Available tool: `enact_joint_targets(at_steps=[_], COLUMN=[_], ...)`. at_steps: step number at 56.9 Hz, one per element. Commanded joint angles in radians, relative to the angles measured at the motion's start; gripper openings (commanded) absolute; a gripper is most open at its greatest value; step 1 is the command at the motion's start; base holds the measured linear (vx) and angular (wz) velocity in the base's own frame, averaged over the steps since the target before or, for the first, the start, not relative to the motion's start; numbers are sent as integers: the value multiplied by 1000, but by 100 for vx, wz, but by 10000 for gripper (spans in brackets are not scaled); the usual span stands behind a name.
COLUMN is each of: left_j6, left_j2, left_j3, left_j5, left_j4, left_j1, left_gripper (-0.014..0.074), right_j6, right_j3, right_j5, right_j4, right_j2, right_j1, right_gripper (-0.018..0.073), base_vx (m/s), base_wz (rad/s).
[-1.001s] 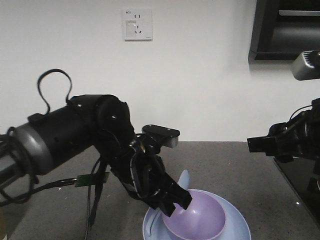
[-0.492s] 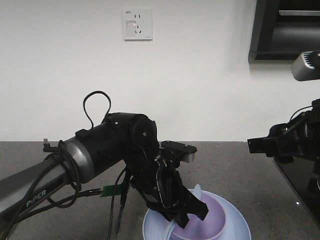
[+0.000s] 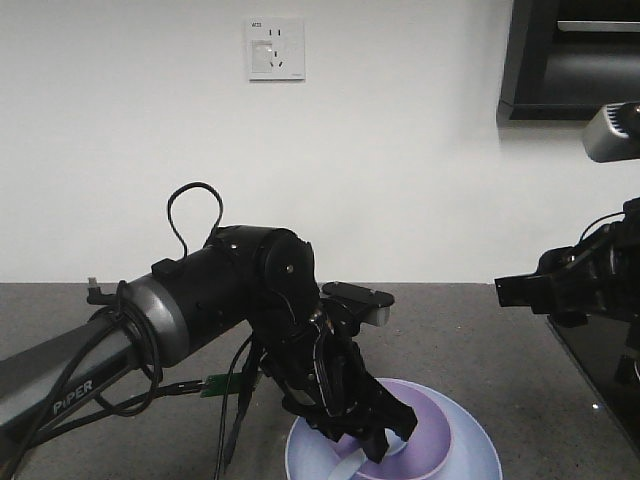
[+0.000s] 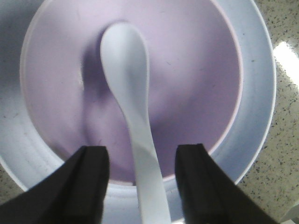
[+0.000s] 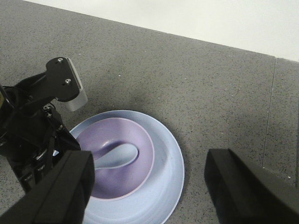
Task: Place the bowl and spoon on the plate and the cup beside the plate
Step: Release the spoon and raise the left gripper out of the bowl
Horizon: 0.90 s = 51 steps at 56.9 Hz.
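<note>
The lavender bowl (image 4: 196, 70) sits inside the pale blue plate (image 4: 258, 93) on the speckled grey table. The pale spoon (image 4: 126, 70) lies in the bowl, scoop on the bottom and handle over the near rim. My left gripper (image 4: 142, 151) is open just above that rim, with the handle between its fingers and a gap on each side. In the right wrist view the bowl (image 5: 124, 179), plate (image 5: 164, 177) and spoon (image 5: 117, 157) show below my open, empty right gripper (image 5: 149, 158). The front view shows the left gripper (image 3: 375, 430) low over the bowl (image 3: 440, 430). The cup is out of view.
My right gripper (image 3: 512, 290) hangs at the right, well above the table. Cables (image 3: 235, 400) trail from the left arm down to the table. A dark glossy surface (image 3: 610, 380) borders the table's right side. A white wall with a socket (image 3: 274, 48) stands behind.
The left arm shifted slightly to the right, still over the plate, and sank lower. The spoon's scoop, earlier raised above the bowl's rim, now lies down in the bowl. The right arm has not moved.
</note>
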<state>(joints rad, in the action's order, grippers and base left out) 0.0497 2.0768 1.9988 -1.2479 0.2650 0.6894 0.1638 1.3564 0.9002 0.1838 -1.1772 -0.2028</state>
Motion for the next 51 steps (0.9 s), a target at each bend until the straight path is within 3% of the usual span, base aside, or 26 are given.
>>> enact_joint_targets(at_steps=[1, 10, 15, 25, 28, 45, 51], left_j6=[-10, -10, -12, -62, -68, -78, -58], left_j2=[-96, -197, -271, -413, -450, -590, -606], left_j3=[35, 35, 35, 23, 5, -270, -359], left_j5=[-5, -5, -5, -5, -5, -5, -5], left_j4=[23, -26, -109, -420, -482, -484, -484], left_j1=[5, 4, 4, -4, -24, -306, -378], left_gripper=[500, 501, 501, 500, 499, 499, 499], right_j6=[2, 2, 2, 2, 2, 2, 2], right_j3=[33, 33, 33, 33, 33, 33, 33], right_j5=[-69, -70, -70, -69, -69, -70, -72], right_j4=[1, 1, 1, 1, 1, 1, 1], right_j2=[24, 24, 24, 24, 24, 24, 24], right_j1=[1, 1, 1, 1, 1, 1, 1], right_gripper=[550, 550, 550, 550, 550, 550, 550], base_vx=[0, 0, 0, 0, 0, 0, 0], base_wz=[0, 0, 0, 0, 0, 0, 0])
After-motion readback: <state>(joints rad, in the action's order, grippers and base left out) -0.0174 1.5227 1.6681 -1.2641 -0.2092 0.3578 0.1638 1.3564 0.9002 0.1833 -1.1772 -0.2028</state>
